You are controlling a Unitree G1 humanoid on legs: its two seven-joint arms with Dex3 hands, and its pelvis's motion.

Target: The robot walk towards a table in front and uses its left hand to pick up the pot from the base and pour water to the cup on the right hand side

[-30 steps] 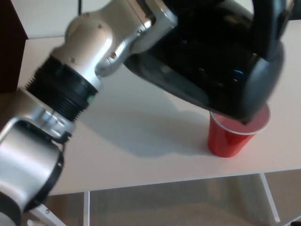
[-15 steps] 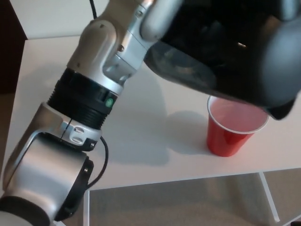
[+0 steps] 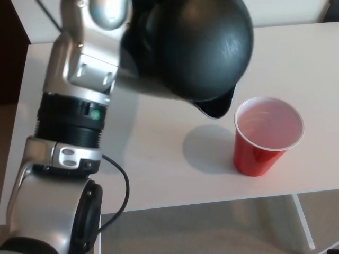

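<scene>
The left hand itself is hidden behind the black pot [image 3: 190, 47], so whether its fingers are clamped on the handle cannot be told from the head view; only the silver left arm [image 3: 69, 132] shows, rising from the near left corner to the wrist at the pot's left flank; the pot hangs clear of the white table [image 3: 159, 159], carried at the end of that arm, its round body filling the top centre and casting a shadow on the tabletop beneath. Its spout [image 3: 217, 106] points down and to the right, just left of the red cup [image 3: 265, 137] and above rim level, not over the opening; the cup stands upright near the table's near right edge, its pale inside visible, with any water too faint to judge. Any further pour would, by appearance, need the spout carried rightward over the rim; the right hand is out of view.
</scene>
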